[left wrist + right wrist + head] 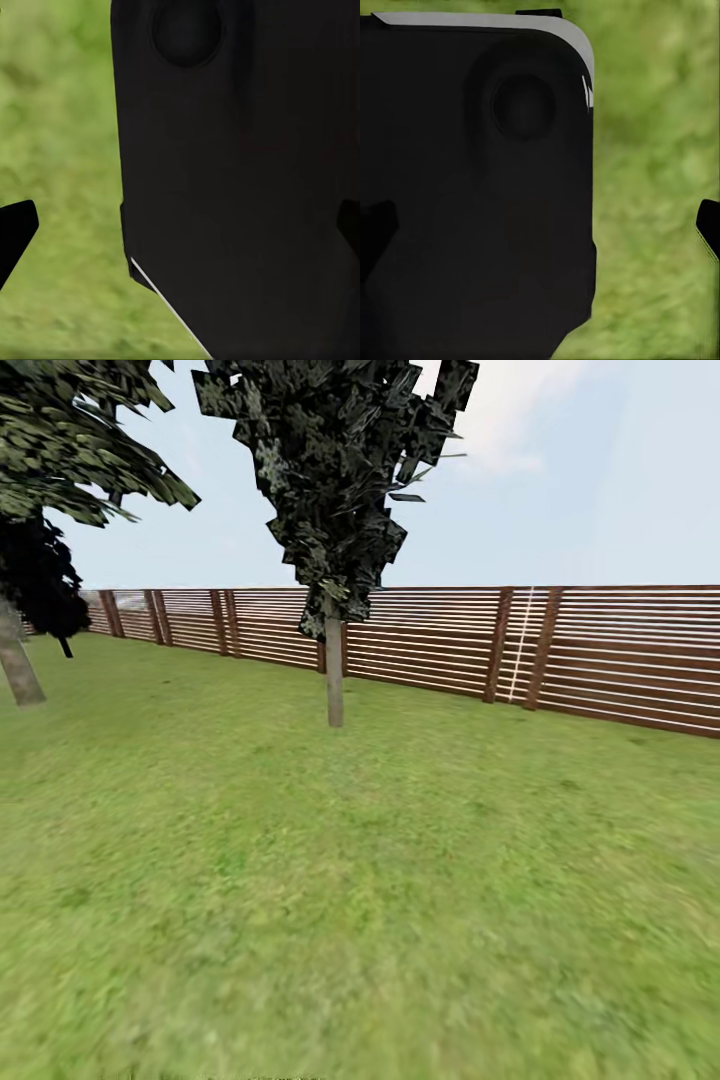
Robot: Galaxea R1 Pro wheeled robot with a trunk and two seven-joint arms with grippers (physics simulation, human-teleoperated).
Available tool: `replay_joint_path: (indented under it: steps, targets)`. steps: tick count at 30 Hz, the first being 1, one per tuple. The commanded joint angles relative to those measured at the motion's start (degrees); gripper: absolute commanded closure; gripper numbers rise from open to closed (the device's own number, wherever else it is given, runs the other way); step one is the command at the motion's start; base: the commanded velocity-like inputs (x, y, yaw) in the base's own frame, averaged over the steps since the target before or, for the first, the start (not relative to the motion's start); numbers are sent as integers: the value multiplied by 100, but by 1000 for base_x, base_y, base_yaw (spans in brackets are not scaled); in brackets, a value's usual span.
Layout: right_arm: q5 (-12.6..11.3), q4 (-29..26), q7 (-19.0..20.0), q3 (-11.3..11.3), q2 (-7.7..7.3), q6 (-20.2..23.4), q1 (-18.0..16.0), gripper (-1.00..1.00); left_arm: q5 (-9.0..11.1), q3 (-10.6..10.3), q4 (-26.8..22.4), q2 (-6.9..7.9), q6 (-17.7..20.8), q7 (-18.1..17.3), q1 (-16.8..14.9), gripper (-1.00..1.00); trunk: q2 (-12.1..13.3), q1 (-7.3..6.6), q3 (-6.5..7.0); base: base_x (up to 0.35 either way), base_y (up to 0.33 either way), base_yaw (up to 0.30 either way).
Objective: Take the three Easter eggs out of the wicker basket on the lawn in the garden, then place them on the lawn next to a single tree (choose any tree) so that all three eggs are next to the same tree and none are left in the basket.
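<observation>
We see the mottled green grass lawn (360, 900) filling the foreground up to the brown horizontal-slat wooden fence (600, 660). A thin-trunked dark-leaved tree (334, 660) stands mid-lawn. Both wrist views show black fingertips (15, 229) (709, 225) set wide apart, gripping nothing, over grass.

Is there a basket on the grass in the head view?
No, the lawn lies bare up to the thin-trunked tree and the slatted fence.
</observation>
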Motion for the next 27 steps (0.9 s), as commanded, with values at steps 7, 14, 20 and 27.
replay_joint_path:
  steps: [7,14,20,27]
  targets:
    - [-22,3,-2,0,0,-10,-3,-100,-7,-15,-11,-7,-1,-4,4,-100,-3,0,-4,0,0,297]
    - [-22,3,-2,0,0,-10,-3,-100,-10,-19,-11,-14,-1,-4,4,-100,-3,0,-4,0,0,297]
    - [-7,7,-2,4,6,-10,-3,-100,-10,-12,-11,-6,1,-4,4,-100,-3,0,-4,0,0,297]
    - [8,11,-2,16,17,-10,-3,-100,-4,-2,-17,6,-1,-4,2,-100,-3,0,-4,0,0,297]
